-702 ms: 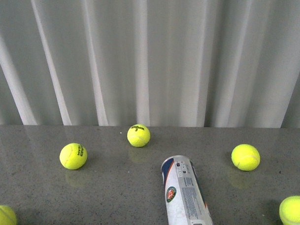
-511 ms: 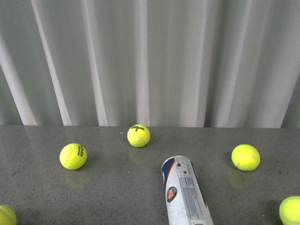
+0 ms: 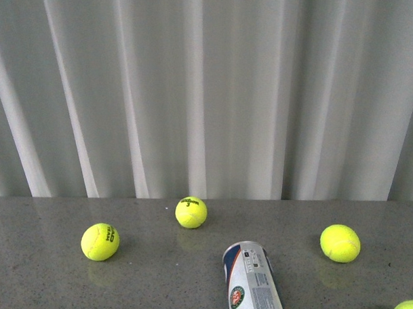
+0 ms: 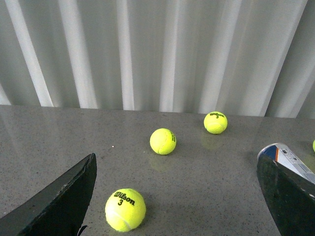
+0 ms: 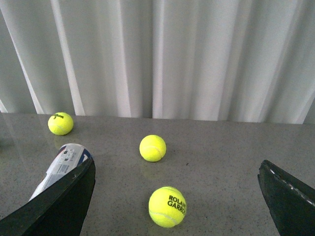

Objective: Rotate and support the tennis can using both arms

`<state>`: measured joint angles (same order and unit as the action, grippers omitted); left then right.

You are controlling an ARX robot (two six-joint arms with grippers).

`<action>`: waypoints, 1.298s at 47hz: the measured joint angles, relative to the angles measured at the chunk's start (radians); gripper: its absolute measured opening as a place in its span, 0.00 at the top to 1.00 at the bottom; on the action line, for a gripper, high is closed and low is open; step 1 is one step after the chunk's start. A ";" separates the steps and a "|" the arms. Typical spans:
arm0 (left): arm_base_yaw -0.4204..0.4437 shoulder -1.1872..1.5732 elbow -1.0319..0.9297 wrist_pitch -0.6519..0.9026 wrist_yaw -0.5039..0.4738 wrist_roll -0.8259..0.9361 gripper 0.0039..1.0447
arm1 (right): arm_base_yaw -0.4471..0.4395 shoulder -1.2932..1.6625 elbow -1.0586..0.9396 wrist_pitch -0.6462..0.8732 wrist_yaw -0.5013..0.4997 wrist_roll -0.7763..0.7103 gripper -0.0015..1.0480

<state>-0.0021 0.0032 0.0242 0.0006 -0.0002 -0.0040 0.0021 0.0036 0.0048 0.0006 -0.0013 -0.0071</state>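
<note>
The tennis can [image 3: 252,285] lies on its side on the grey table, its closed end pointing away from me and its near part cut off by the picture's bottom edge. Neither arm shows in the front view. In the left wrist view my left gripper [image 4: 175,169] is open, low over the table. The tennis can [image 4: 288,156] peeks out behind one finger [image 4: 288,196], and a Wilson ball [image 4: 125,210] lies between the fingers. My right gripper [image 5: 177,169] is open too. The tennis can [image 5: 61,163] lies just beyond its finger [image 5: 59,206], and a Roland Garros ball [image 5: 167,206] sits between the fingers.
Several yellow-green tennis balls lie scattered on the table [image 3: 156,278]: one [image 3: 100,241] to the left, one [image 3: 191,213] behind the can, one [image 3: 340,243] to the right, and two at the bottom corners. A white pleated curtain [image 3: 204,93] closes off the far edge.
The whole scene sits lower in the front view than before: the balls and the can have slid down the picture, more curtain shows, and less of the can is in frame.
</note>
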 joint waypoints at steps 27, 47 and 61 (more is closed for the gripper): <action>0.000 0.000 0.000 0.000 0.000 0.000 0.06 | 0.000 0.000 0.000 0.000 0.000 0.000 0.07; 0.000 0.000 0.000 0.000 0.000 0.000 0.06 | -0.051 0.302 0.125 -0.146 -0.204 0.063 0.07; 0.000 0.000 0.000 0.000 0.000 0.000 0.06 | 0.197 0.848 0.343 -0.069 -0.102 0.126 0.07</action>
<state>-0.0021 0.0032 0.0242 0.0006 -0.0002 -0.0040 0.1989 0.8513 0.3473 -0.0689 -0.1036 0.1192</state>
